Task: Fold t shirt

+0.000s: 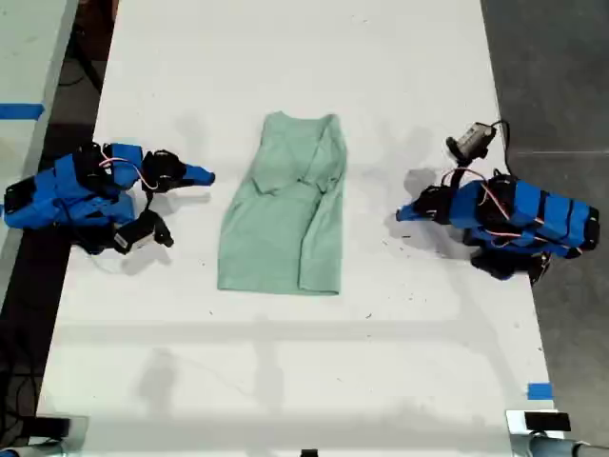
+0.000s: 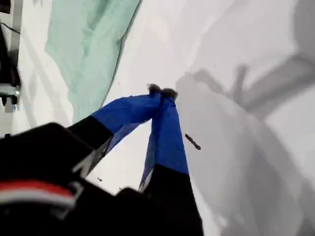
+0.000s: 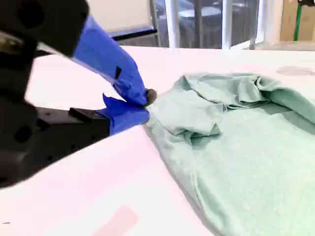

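Observation:
The t shirt [image 1: 281, 228] lies flat in the middle of the white table [image 1: 285, 362]. It is pale mint green, with its sides folded inward into a long narrow shape. My first gripper [image 1: 402, 214] rests at the exterior view's right, shut on nothing, a hand's width from the cloth. Its wrist view shows the blue fingertips [image 2: 161, 91] pressed together over bare table, with the t shirt [image 2: 83, 44] beyond. My second gripper [image 1: 209, 176] sits at the exterior view's left, also shut and holding nothing. In its wrist view the tips [image 3: 146, 101] meet just short of the t shirt [image 3: 236, 147] near a bunched fold.
Dark floor [image 1: 561, 76] runs along the table's edge at the exterior view's right. A second pale table with blue tape [image 1: 19, 111] stands at that view's left. Another blue tape mark [image 1: 540, 390] sits near the table's near corner on the right of that view.

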Motion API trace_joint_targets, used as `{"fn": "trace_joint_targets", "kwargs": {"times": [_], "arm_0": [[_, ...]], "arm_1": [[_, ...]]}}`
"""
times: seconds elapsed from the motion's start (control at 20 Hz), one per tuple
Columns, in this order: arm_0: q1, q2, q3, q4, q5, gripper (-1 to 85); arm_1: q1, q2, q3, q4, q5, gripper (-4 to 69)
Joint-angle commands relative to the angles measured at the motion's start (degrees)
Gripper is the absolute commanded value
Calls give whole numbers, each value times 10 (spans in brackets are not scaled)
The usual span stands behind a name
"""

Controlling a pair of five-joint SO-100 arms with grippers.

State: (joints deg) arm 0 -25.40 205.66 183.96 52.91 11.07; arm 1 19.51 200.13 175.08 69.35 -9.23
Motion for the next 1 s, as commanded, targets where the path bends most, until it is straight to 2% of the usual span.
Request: {"fn": "trace_joint_targets", "kwargs": {"times": [0.0, 0.3, 0.4, 0.45, 0.55, 0.7, 0.95], "arm_0": [[-3, 4, 3, 11, -29, -1], [-3, 4, 3, 11, -29, -1], [28, 4, 0, -7, -27, -1], [25, 2, -9, -3, -48, -2], [7, -50, -75, 4, -47, -2], [29, -315, -224, -6, -36, 1], [109, -855, -512, 97, -105, 175]], "arm_1": [[30, 10, 32, 15, 3, -9], [30, 10, 32, 15, 4, -9], [30, 10, 32, 15, 4, -9], [30, 10, 32, 15, 4, -9], [31, 10, 33, 15, 4, -9], [31, 10, 33, 16, 5, -9], [31, 10, 33, 16, 5, -9]]}}
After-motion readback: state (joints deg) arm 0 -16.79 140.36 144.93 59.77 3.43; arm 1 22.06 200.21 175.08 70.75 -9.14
